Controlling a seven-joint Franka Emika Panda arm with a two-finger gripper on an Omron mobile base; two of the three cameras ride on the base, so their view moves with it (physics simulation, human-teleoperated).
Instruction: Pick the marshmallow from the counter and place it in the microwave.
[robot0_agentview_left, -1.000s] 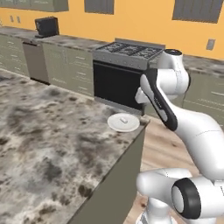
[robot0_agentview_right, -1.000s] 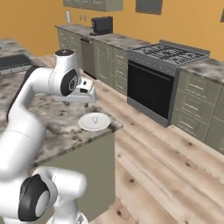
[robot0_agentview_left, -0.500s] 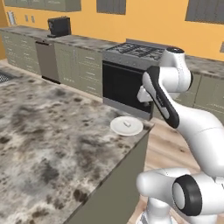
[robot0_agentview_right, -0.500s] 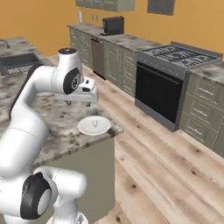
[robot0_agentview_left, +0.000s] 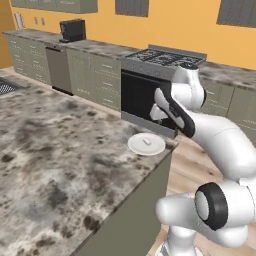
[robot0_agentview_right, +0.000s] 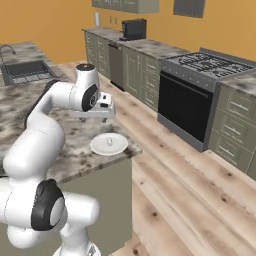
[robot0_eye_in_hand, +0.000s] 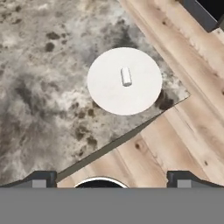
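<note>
Your base has driven since a second ago: both base views have shifted and the plate (robot0_agentview_left: 146, 144) now sits closer, while nothing on the counter (robot0_agentview_left: 55, 160) itself has moved. You'll find the marshmallow (robot0_eye_in_hand: 126, 76) lying on that plate, near the counter's corner. Your gripper (robot0_agentview_right: 93, 114) hangs above it, jaws wide apart and empty. That puts you in reach, so your next move is probably a descent onto the marshmallow.

The table (robot0_agentview_left: 60, 150) is cut off at the left and bottom edges. The oven (robot0_eye_in_hand: 205, 11) is clipped at the corner of the hand view.
</note>
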